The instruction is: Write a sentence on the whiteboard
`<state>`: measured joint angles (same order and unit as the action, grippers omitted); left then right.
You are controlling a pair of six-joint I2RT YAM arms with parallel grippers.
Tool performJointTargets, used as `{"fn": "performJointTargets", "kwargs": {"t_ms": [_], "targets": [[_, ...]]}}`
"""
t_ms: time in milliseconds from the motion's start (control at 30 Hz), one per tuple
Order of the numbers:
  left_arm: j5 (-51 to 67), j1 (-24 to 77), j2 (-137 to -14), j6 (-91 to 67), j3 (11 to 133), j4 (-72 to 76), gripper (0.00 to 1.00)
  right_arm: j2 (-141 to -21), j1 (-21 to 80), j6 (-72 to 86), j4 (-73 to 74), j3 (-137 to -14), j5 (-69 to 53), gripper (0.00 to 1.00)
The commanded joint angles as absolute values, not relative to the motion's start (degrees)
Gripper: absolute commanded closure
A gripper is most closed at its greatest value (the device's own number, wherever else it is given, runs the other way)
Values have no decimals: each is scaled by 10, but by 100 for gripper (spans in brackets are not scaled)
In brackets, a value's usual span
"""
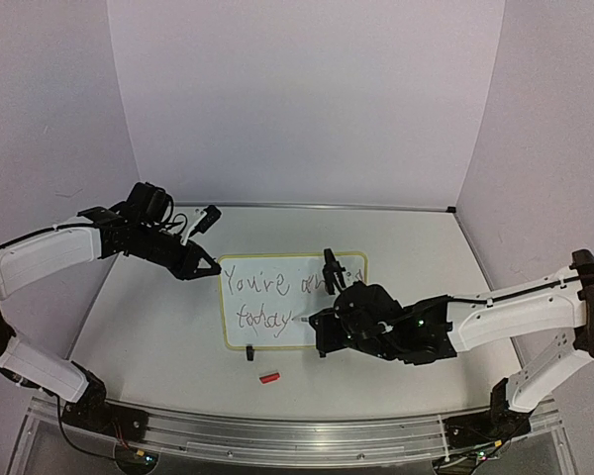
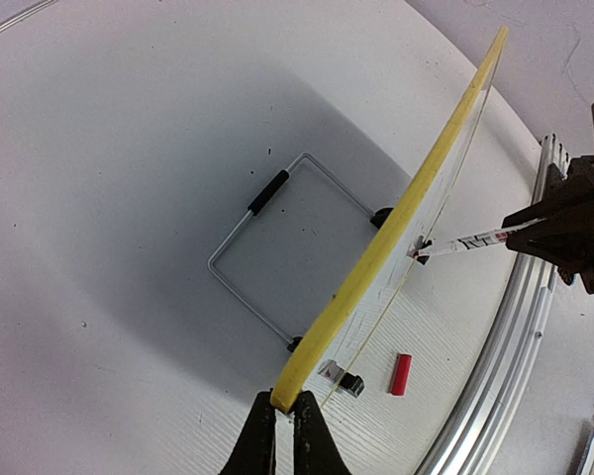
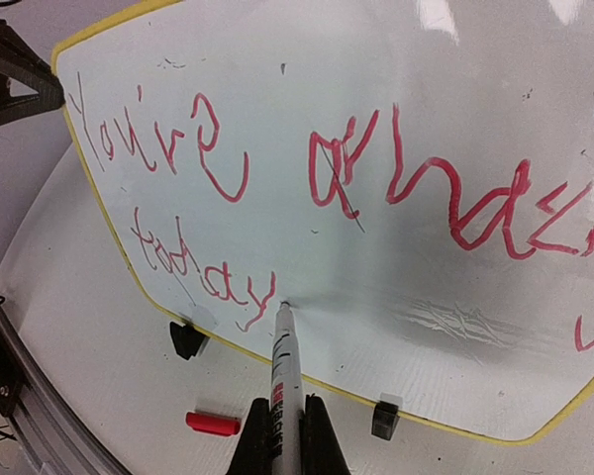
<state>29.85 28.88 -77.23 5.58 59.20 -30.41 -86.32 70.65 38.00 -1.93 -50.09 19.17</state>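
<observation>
The whiteboard (image 1: 277, 332) with a thin yellow frame stands tilted on the table, propped on a wire stand (image 2: 267, 247). The sentence (image 3: 228, 158) on it reads "You're amazing today" in red marker, in two lines; it also shows in the top view (image 1: 267, 287). My left gripper (image 2: 284, 421) is shut on the board's yellow corner edge (image 2: 396, 228). My right gripper (image 3: 285, 430) is shut on a white marker (image 3: 284, 366), whose tip touches the board just right of "today". Two black clip feet (image 3: 384, 420) hold the board's lower edge.
A red marker cap (image 1: 268, 377) lies on the table in front of the board, also in the right wrist view (image 3: 213, 424). A metal rail (image 1: 297, 435) runs along the near table edge. White walls enclose the table on three sides.
</observation>
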Motion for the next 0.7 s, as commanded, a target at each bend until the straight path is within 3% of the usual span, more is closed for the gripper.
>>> {"fn": "performJointTargets", "kwargs": {"t_ms": [0,400,533,667], "targets": [[292,302,-794,64,591,-344,100,-862,703,385,-11,-503,218,100],[284,302,-790,62,591,-343,97,-781,703,319,-23,-484,177,100],[254,302,-780,58,591,-342,79,-751,700,298,-14,-481,187,100],[224,302,-764,52,587,-339,53,-742,691,280,-3,-492,167,100]]}}
